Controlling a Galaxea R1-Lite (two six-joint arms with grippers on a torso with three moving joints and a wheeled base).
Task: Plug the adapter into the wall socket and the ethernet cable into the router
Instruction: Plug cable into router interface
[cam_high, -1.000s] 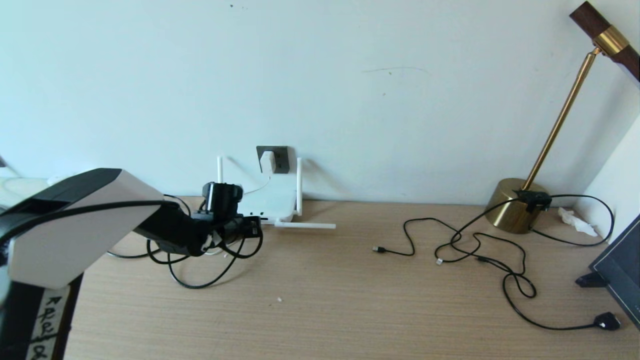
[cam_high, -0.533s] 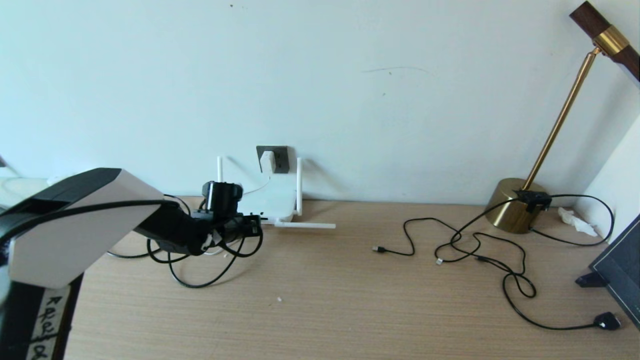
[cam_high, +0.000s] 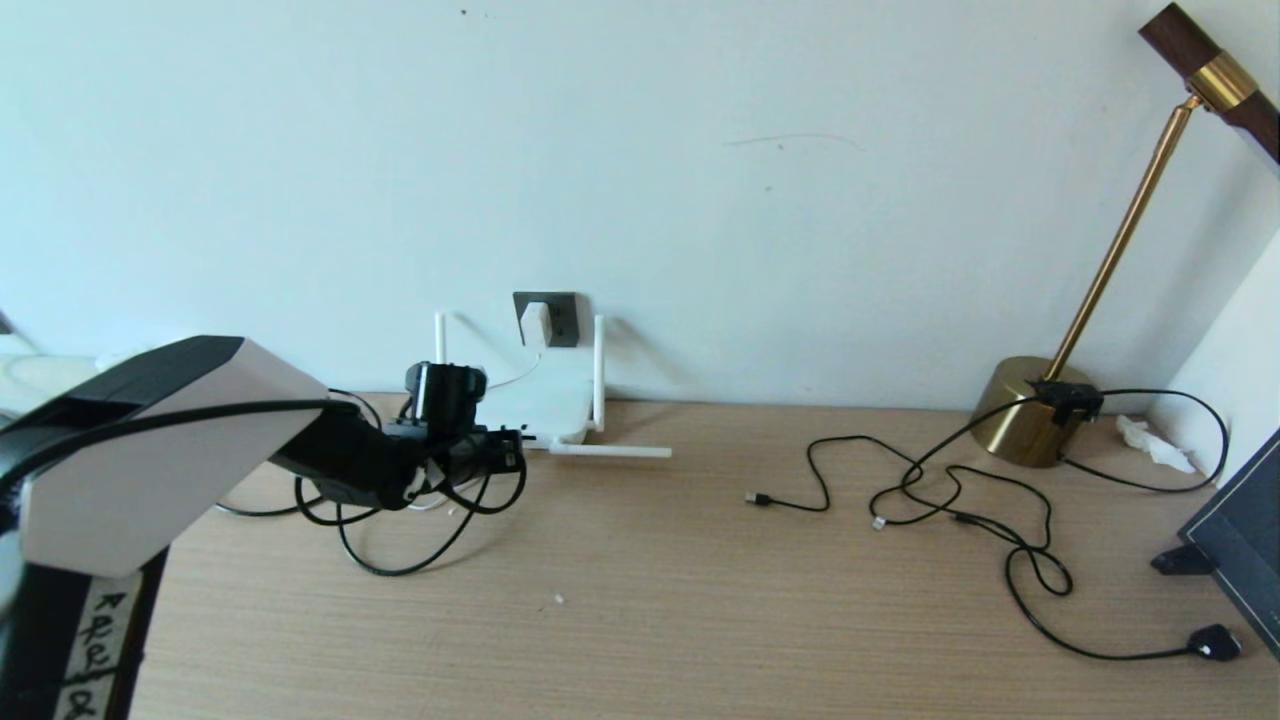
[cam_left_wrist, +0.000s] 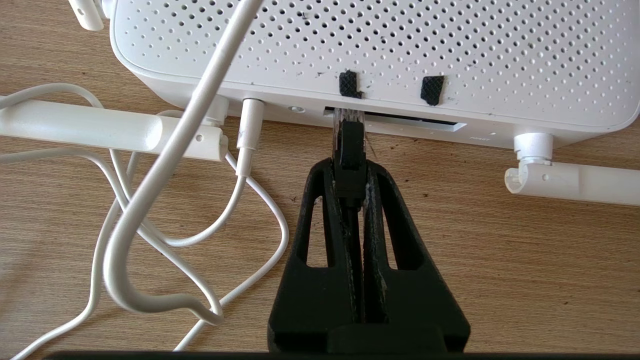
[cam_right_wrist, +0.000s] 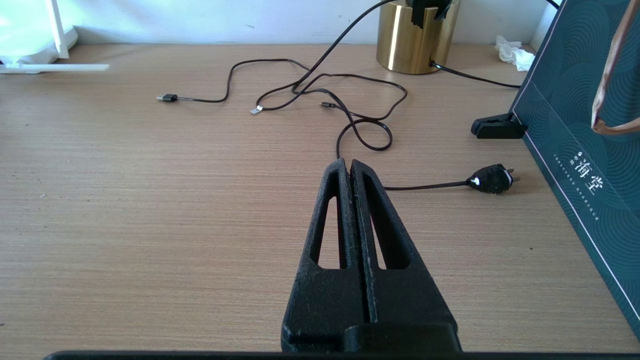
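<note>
The white adapter (cam_high: 535, 323) sits in the dark grey wall socket (cam_high: 563, 318) above the router (cam_high: 540, 400). My left gripper (cam_left_wrist: 348, 167) is shut on the black plug of the ethernet cable (cam_left_wrist: 350, 150). The plug's clear tip reaches the edge of the dark port slot (cam_left_wrist: 415, 121) in the router (cam_left_wrist: 380, 45); how deep it sits is hidden. In the head view the left gripper (cam_high: 508, 452) is at the router's front edge, with the cable looping on the desk (cam_high: 400, 568). My right gripper (cam_right_wrist: 348, 164) hangs shut and empty over bare desk, outside the head view.
White cords (cam_left_wrist: 150, 200) curl beside the plug. Two router antennas lie flat on the desk. Thin black cables (cam_high: 940, 490), a black mains plug (cam_high: 1212, 642), a brass lamp base (cam_high: 1030, 412) and a dark green box (cam_high: 1240, 540) occupy the right side.
</note>
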